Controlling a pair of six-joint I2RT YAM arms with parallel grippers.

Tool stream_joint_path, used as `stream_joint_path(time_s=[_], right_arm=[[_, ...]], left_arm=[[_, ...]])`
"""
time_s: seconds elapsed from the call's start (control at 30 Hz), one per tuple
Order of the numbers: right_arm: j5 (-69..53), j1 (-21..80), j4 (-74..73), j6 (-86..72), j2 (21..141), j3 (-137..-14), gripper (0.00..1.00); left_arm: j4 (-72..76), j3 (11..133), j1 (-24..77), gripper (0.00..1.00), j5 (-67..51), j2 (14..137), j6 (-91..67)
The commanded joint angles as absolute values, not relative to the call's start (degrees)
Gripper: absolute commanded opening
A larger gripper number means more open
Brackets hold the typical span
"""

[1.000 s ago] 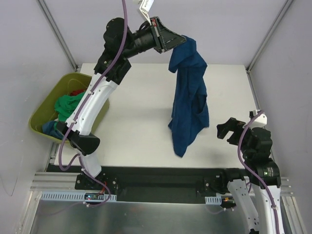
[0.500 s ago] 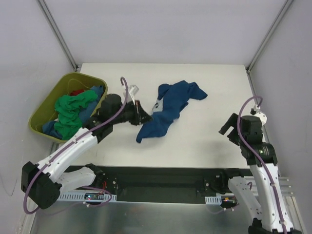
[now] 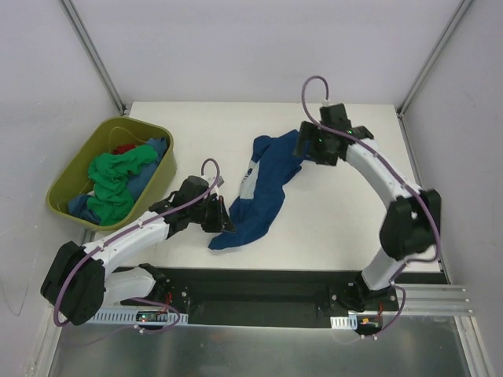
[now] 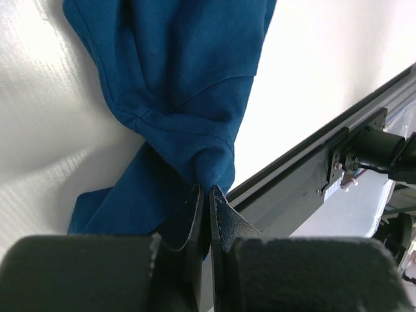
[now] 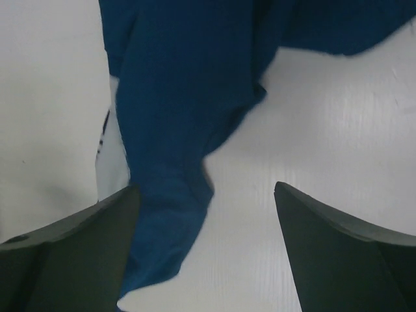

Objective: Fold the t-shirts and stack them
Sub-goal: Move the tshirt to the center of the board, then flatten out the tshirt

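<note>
While the left gripper pinches the navy cloth t-shirt near the olive-green plastic tub, the right gripper gapes empty farther off.

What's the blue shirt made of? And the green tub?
The blue shirt looks like soft knit cloth with a matte finish: it bunches and creases where it lies. The green tub looks like hard plastic, smooth with a slight sheen and a stiff, even rim, though I can't be sure.
</note>
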State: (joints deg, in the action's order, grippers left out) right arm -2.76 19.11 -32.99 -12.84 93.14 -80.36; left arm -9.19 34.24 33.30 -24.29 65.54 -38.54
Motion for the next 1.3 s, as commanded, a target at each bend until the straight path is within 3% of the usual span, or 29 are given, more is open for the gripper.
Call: stream_joint_path(time_s=[0.0,0.33,0.43,0.47,0.57,0.63,0.8,1.03,1.27], right_arm=[[-3.3,19.5,-34.3,-7.7,110.4,-99.2,0.86],[-1.6,19.5,-35.5,-5.8,131.6,-117.8,0.78],[-3.9,19.5,-34.7,-5.3,132.9,-118.6,0.57],[-4.2,19.6,-33.8,-5.4,132.7,-117.9,0.39],[-4.2,19.7,-32.3,-5.4,131.1,-117.0,0.14],[-3.8,19.6,-32.3,-4.7,128.9,-117.0,0.08],[-1.4,19.6,-34.4,-2.6,119.4,-114.2,0.05],[2.2,19.7,-37.8,-0.4,92.5,-102.9,0.06],[-2.4,19.6,-43.8,-2.1,69.6,-87.3,0.11]], left_arm=[[-9.0,34.3,33.0,0.00,-21.5,66.2,-39.6],[-11.9,34.2,33.1,0.00,-17.8,66.1,-39.3],[-12.5,34.6,33.0,0.00,-17.2,66.2,-39.1],[-12.9,34.8,33.0,0.00,-17.0,66.2,-39.1],[-13.6,35.6,33.1,0.00,-16.5,65.9,-38.8],[-14.5,36.6,33.1,0.00,-15.6,65.1,-38.7],[-22.0,44.0,33.0,0.00,-7.2,61.4,-36.0],[-26.2,55.2,33.0,0.00,1.6,48.1,-33.1],[-26.1,57.5,33.0,0.00,0.5,34.4,-34.7]])
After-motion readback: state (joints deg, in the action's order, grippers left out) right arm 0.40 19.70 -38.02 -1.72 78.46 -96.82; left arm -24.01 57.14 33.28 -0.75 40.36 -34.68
